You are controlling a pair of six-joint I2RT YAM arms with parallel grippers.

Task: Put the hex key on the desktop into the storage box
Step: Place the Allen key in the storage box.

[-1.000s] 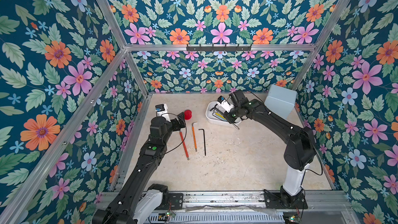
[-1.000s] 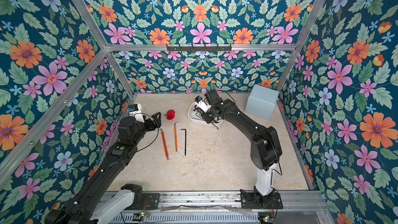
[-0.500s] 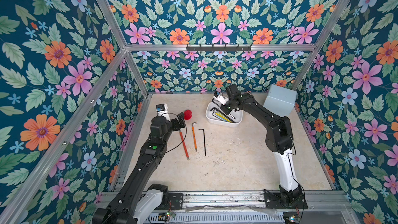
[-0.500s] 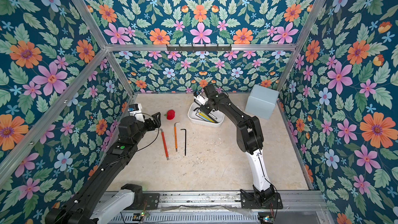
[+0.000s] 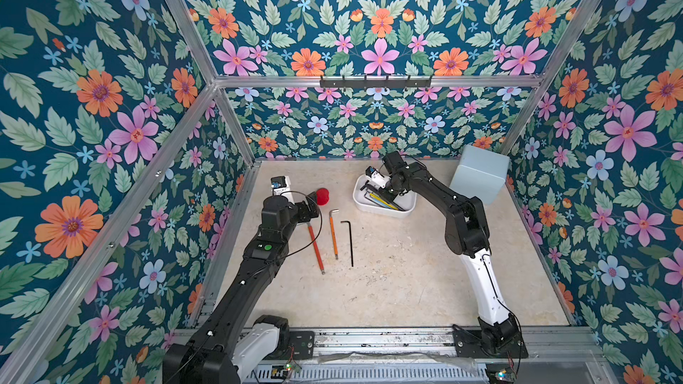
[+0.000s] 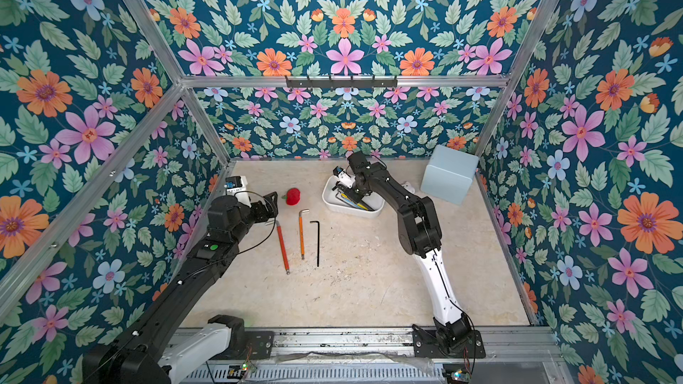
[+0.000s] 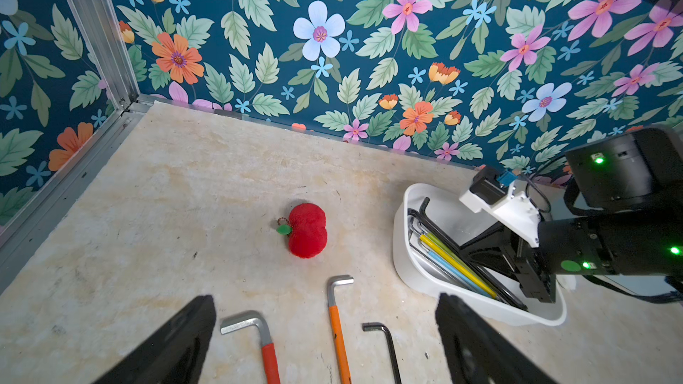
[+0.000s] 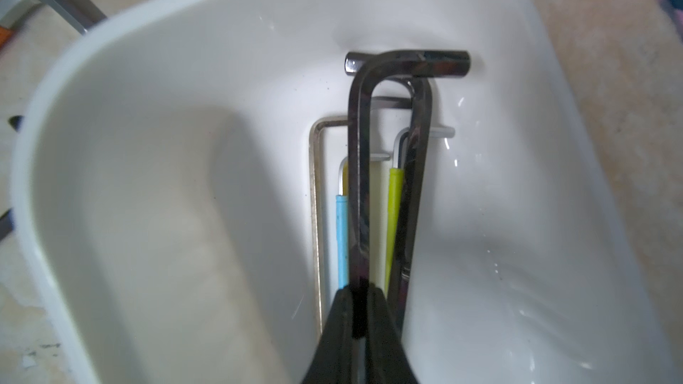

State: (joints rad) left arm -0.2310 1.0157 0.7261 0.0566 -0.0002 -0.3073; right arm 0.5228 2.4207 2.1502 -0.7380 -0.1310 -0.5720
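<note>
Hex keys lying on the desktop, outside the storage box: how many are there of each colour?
Red-sleeved hex key: 1
Orange-sleeved hex key: 1
Plain black hex key: 1
Total: 3

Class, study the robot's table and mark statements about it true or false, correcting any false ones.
1. A red-handled hex key, an orange-handled hex key and a black hex key lie on the desktop. True.
2. The red plush apple sits in the storage box. False: it lies on the desktop beside the box.
3. The right gripper is shut on a large dark hex key in the storage box. True.
4. The left gripper grips the orange-handled hex key. False: its jaws are open and hold nothing.
</note>
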